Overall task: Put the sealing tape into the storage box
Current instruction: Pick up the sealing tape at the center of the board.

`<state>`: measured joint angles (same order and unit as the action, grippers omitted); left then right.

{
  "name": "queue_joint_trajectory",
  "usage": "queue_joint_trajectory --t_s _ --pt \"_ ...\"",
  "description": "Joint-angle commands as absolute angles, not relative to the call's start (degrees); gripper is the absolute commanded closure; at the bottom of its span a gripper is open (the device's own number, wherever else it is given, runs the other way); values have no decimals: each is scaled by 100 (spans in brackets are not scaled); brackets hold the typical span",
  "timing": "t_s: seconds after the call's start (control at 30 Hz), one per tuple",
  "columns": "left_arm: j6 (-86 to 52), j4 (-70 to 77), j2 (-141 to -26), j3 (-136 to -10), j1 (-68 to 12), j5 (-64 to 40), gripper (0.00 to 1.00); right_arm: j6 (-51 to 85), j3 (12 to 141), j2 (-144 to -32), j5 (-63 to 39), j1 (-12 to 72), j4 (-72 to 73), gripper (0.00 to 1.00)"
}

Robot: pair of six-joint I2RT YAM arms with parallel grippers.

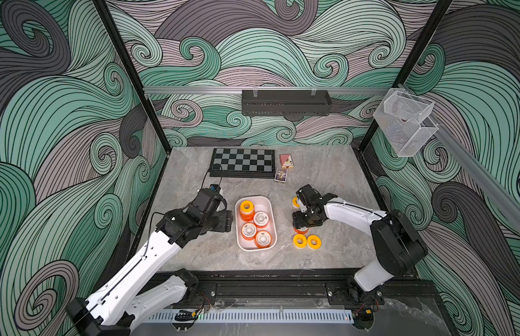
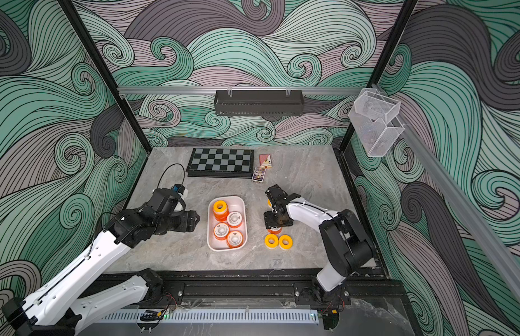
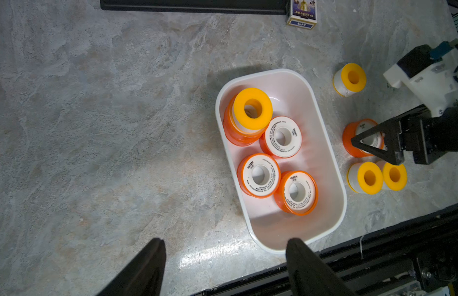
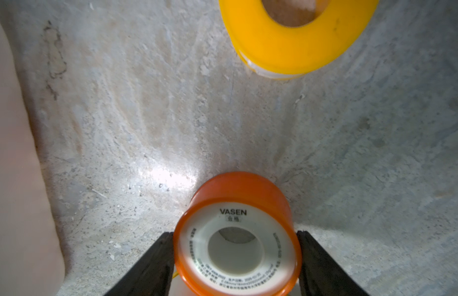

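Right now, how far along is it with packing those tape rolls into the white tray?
Roughly halfway. Done: the tray holds three orange rolls plus a yellow ring stacked on orange. In hand: the right fingers are closing on an orange roll on the table. Left: that roll and three yellow rings beside the tray.

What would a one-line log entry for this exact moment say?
right hand: closing on orange roll | left hand: open, empty, beside box | box: partly filled | table: three yellow rolls loose
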<state>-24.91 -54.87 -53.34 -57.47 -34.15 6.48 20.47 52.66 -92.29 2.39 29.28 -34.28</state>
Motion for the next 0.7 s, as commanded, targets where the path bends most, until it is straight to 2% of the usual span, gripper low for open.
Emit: queue_joint_trajectory --t_s 0.0,0.33,0.67 --pt "-2470 -5546 -5232 -5732 -3445 796 22 1987 5238 -9304 193 2953 -3585 32" --pt "-2466 -5537 -5161 -5731 -3438 798 22 1956 5291 -8916 178 3030 -3822 37" --pt "-2446 -5523 -5136 -5713 -3437 794 22 1958 5374 -8584 118 3050 -3953 37"
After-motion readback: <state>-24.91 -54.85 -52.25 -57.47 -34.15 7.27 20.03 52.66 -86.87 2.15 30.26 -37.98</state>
